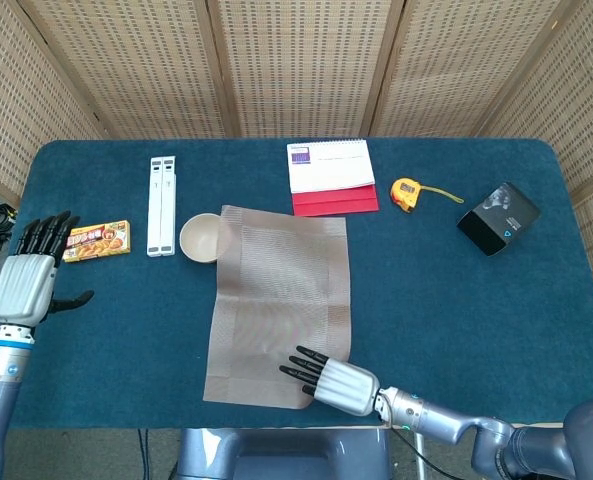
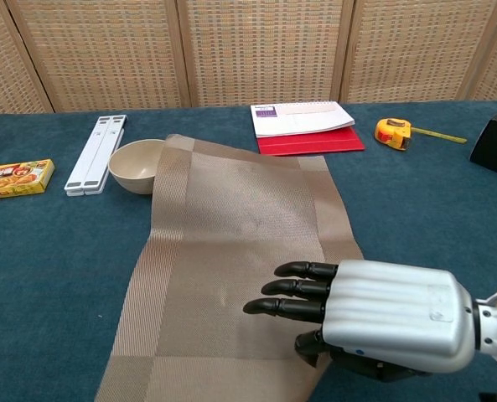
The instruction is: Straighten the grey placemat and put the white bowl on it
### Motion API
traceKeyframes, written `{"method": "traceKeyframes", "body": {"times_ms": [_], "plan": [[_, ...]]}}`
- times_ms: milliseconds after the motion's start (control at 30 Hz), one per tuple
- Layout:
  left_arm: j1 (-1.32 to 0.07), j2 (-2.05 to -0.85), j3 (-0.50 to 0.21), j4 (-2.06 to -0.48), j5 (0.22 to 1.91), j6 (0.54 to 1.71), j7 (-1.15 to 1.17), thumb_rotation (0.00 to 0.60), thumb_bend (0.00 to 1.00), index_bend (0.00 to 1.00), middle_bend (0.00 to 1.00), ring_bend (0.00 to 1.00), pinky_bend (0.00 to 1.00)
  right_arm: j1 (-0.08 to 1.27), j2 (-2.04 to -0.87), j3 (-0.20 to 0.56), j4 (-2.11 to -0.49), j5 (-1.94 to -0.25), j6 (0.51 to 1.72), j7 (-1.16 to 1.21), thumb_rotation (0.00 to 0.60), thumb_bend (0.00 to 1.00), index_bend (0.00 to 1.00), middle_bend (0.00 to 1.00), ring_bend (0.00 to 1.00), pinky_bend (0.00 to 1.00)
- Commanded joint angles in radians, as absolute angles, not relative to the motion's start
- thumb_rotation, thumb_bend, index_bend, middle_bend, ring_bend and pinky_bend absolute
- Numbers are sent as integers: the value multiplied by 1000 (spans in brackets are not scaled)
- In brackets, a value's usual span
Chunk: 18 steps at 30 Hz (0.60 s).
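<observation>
On the blue tabletop (image 1: 456,300), the grey placemat (image 1: 281,300) lies skewed, long axis running near to far, its near end drifting left. The right hand (image 1: 338,381) grasps its near-right corner, fingers (image 2: 294,289) on top, thumb seemingly under the edge. The left hand (image 1: 26,280) hovers released, far left, away from the white bowl (image 1: 200,237) touching the mat's far-left corner.

Two silver, ribbed-backed hands, right hand (image 2: 374,322) and left hand (image 1: 31,275), with black fingers on grey metallic arms.
</observation>
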<state>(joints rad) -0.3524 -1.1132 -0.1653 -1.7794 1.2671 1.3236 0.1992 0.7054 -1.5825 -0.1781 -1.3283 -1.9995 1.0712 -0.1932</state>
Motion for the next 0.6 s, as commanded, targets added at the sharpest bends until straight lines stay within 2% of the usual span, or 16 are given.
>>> {"method": "traceKeyframes", "body": {"times_ms": [33,367,600], "plan": [[-353,-1114,-165,-1779,1266,1321,202,600,0,0,0,0,0,697,-1561,-199,-1316,-2018,1107,-186,600,846,642,0,0,0],[-357,-1121,-163,-1782,1267,1316,218,600,0,0,0,0,0,648,-1393,-264,-1240,-2070,1225,-254,600,846,665,0,0,0],[-360,-1126,-161,-1784,1266,1312,230,600,0,0,0,0,0,699,-1281,-268,-1104,-2147,1209,-400,600,815,660,0,0,0]]}}
